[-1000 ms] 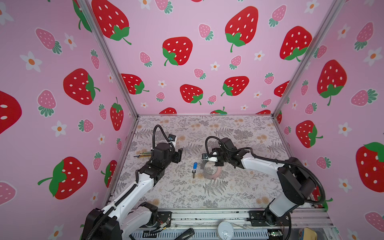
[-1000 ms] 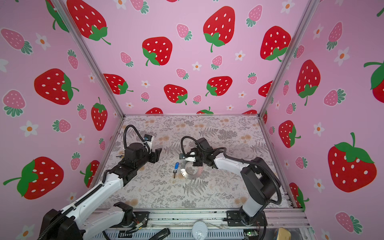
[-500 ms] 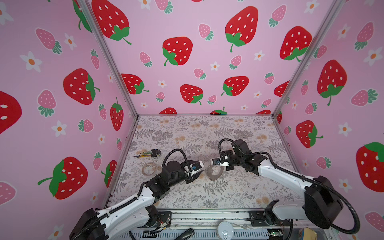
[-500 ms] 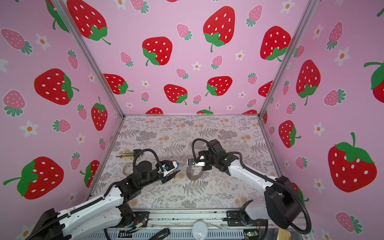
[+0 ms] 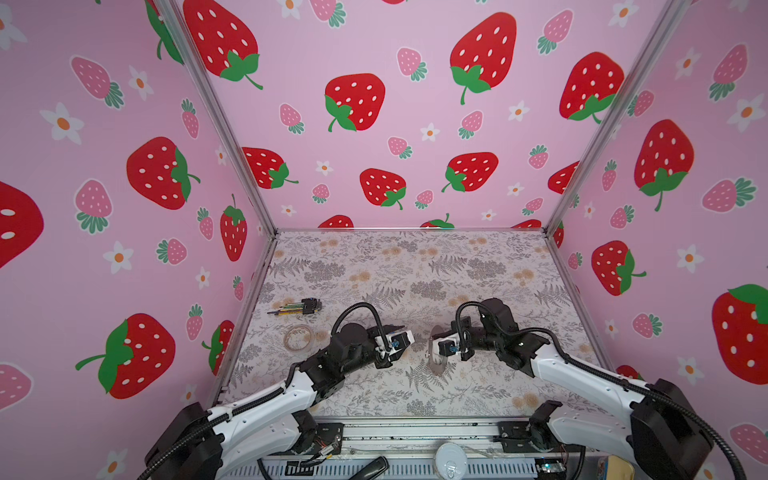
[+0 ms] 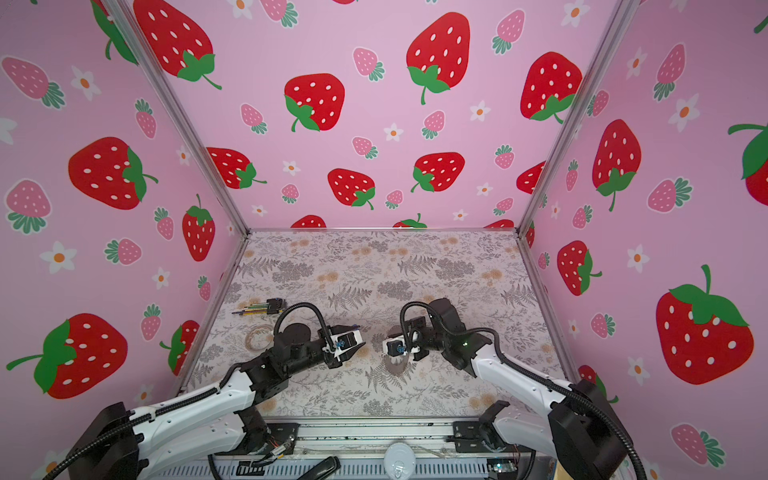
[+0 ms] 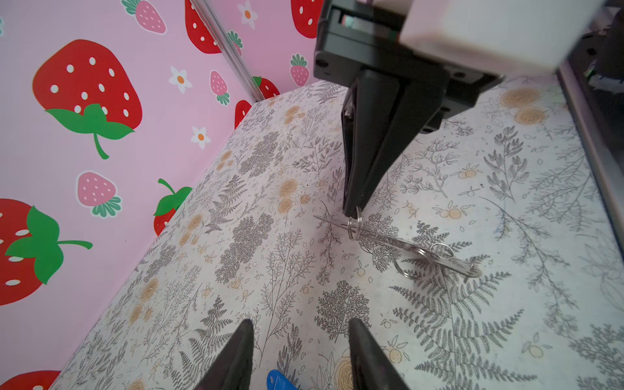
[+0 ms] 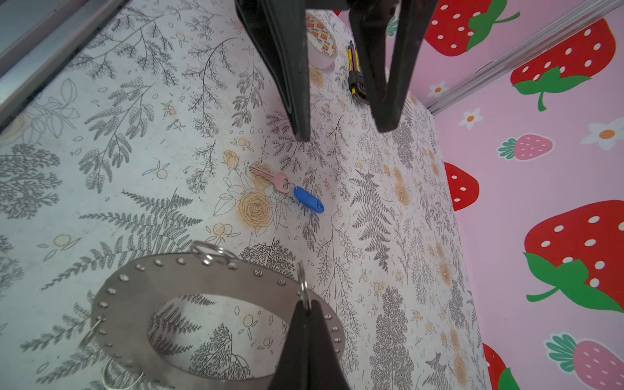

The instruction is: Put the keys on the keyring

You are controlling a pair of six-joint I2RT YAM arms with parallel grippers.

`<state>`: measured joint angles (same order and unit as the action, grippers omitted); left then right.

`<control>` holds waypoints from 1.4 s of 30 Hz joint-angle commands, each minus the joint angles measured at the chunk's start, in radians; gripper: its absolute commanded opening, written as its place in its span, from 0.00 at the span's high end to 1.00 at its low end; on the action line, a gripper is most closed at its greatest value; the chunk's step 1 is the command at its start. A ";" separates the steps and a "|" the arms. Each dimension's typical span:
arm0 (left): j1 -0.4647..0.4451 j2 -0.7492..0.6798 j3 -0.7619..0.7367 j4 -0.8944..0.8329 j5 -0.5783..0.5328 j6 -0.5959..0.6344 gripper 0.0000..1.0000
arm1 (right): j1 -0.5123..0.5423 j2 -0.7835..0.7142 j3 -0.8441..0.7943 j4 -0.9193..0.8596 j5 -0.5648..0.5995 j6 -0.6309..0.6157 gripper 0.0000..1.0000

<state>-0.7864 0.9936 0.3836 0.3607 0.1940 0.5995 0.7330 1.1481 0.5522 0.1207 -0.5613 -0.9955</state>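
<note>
The keys (image 8: 309,200), a blue tag on a pinkish blade, lie flat on the floral table. My left gripper (image 7: 300,324) hangs open right over them. The blue tag (image 7: 280,381) shows between its fingers (image 8: 299,101), untouched. In both top views this gripper (image 5: 405,336) hides the keys. The keyring (image 8: 189,280) is a big flat grey ring with tiny holes and small split rings. It is tilted and looks nearly edge-on in the left wrist view (image 7: 405,244). My right gripper (image 8: 305,305) is shut on one split ring (image 5: 430,353) at its rim, just right of the left gripper.
A tape roll (image 5: 298,337) and a dark bundle of yellow-green-tipped tools (image 5: 299,307) lie at the left near the strawberry wall. Metal frame posts (image 5: 232,137) stand at the corners. A metal rail (image 5: 415,432) runs along the table's front edge.
My left arm swung from the back left to the middle, over the keys, and its jaws narrowed. My right gripper carried the keyring a little to the right, still shut.
</note>
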 commanded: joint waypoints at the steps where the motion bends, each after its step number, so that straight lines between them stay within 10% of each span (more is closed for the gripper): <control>1: -0.003 0.022 0.037 0.039 0.049 0.040 0.56 | 0.003 0.004 0.006 0.064 -0.097 0.045 1.00; 42: -0.066 0.160 0.101 0.124 0.074 -0.001 0.73 | 0.015 0.072 0.072 0.014 -0.123 0.190 1.00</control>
<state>-0.8448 1.1427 0.4404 0.4511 0.2699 0.5980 0.7406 1.2163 0.6014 0.1474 -0.6628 -0.8078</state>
